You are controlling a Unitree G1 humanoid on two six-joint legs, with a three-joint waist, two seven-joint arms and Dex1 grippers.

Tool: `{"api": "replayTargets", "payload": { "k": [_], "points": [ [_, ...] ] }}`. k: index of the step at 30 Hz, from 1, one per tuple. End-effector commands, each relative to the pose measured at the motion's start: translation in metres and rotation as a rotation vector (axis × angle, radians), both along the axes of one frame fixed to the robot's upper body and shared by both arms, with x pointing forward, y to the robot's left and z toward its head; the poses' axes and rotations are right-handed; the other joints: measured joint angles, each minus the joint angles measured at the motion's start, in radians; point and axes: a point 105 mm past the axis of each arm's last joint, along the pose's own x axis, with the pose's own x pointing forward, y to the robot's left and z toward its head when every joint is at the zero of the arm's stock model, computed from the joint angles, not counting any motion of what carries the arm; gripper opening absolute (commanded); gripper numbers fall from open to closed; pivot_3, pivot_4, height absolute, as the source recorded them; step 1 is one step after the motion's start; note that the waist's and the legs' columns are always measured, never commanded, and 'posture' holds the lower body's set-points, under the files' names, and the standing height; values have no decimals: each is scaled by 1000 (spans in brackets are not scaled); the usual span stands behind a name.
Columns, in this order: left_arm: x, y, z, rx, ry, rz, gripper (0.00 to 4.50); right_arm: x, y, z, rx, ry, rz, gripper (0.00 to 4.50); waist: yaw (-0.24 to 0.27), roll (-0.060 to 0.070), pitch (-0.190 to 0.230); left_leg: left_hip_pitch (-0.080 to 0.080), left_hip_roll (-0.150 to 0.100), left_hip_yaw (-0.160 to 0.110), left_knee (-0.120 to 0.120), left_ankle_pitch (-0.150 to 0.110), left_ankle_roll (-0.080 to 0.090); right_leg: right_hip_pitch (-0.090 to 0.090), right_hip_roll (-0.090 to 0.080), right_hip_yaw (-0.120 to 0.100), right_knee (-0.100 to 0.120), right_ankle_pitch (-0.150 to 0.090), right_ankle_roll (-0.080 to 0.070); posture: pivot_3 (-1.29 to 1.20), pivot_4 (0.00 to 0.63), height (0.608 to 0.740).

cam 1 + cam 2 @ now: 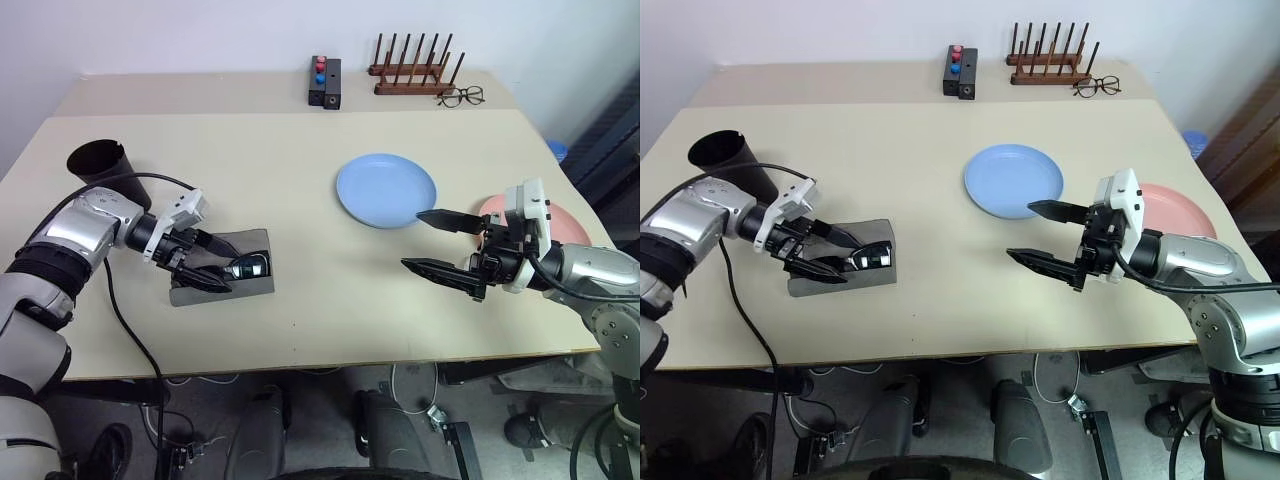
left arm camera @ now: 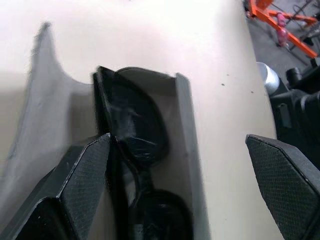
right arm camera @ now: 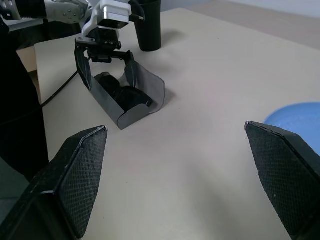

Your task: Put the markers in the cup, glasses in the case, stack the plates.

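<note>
The black sunglasses (image 1: 248, 267) lie inside the open grey case (image 1: 252, 243) on the left of the table. My left gripper (image 1: 225, 270) is open just above them, one finger on each side of the glasses (image 2: 137, 125), gripping nothing. The dark cup (image 1: 100, 162) stands upright behind my left arm. The light blue plate (image 1: 386, 190) sits at centre right, and the salmon pink plate (image 1: 1180, 205) lies to the right of it, partly hidden by my right arm. My right gripper (image 1: 411, 239) hangs open and empty above the table, in front of the blue plate. The markers are out of view.
At the table's far edge stand a black box with red and blue buttons (image 1: 325, 82) and a wooden rack (image 1: 412, 70). Thin clear eyeglasses (image 1: 460, 96) lie beside the rack. Bare tabletop (image 1: 330, 290) lies between my two grippers.
</note>
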Motion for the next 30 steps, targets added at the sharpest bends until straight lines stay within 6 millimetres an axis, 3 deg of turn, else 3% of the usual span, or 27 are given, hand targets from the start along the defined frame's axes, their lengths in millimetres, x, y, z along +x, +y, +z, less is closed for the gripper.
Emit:
{"api": "replayTargets", "payload": {
  "k": [1, 5, 8, 9, 12, 15, 18, 19, 25, 30],
  "points": [
    [16, 7, 33, -14, -135, 43, 4467, 0, 1, 11, 4, -56, 1, 4500, 0, 0, 0, 0, 0, 0, 0, 0, 0, 0, 0, 0, 0, 0, 0, 0, 150, 740],
    [23, 11, 43, -1, -180, 69, 4467, 0, 2, 11, 4, -59, 1, 4500, -3, 0, 0, 0, 0, 0, 0, 0, 0, 0, 0, 0, 0, 0, 0, 0, 150, 740],
    [27, 6, 63, -76, -190, 100, 4467, 1, 3, 12, 6, -62, 3, 4500, -2, 0, 0, 0, 0, 0, 0, 0, 0, 0, 0, 0, 0, 0, 0, 0, 150, 740],
    [28, 3, 68, -101, -190, 105, 4229, 2, 4, 12, 6, -62, 3, 4500, -3, 0, 0, 0, 0, 0, 0, 0, 0, 0, 0, 0, 0, 0, 0, 0, 150, 740],
    [28, -3, 80, -160, -180, 108, 3272, 3, 5, 13, 8, -64, 6, 4500, -3, 0, 0, 0, 0, 0, 0, 0, 0, 0, 0, 0, 0, 0, 0, 0, 150, 740],
    [32, -8, 91, -218, -201, 118, 1645, 4, 6, 14, 8, -67, 8, 4500, -2, 0, 0, 0, 0, 0, 0, 0, 0, 0, 0, 0, 0, 0, 0, 0, 150, 740],
    [49, -6, 93, -178, -372, 174, 223, 4, 7, 15, 8, -69, 9, 4500, 0, 0, 0, -1, 0, 0, 1, 0, 0, 0, 0, 0, 0, 0, 0, 0, 150, 740],
    [53, -5, 91, -155, -410, 186, 48, 4, 7, 15, 7, -69, 10, 4500, -1, 0, 0, 0, 0, 0, 1, 0, 0, 0, 0, 0, 0, 0, 0, 0, 150, 740],
    [54, 2, 52, 41, -423, 148, 48, 4, 6, 15, 0, -72, 5, 4500, -5, 0, 0, 0, 0, 0, 0, 0, 0, 0, 0, 0, 0, 0, 1, 0, 150, 740],
    [53, 7, 38, 107, -402, 144, 48, 4, 7, 16, 0, -75, 2, 4500, -1, 0, 0, -1, 0, 0, 0, 0, 0, 0, 0, 0, 0, 0, 1, 0, 150, 740]
  ]
}}
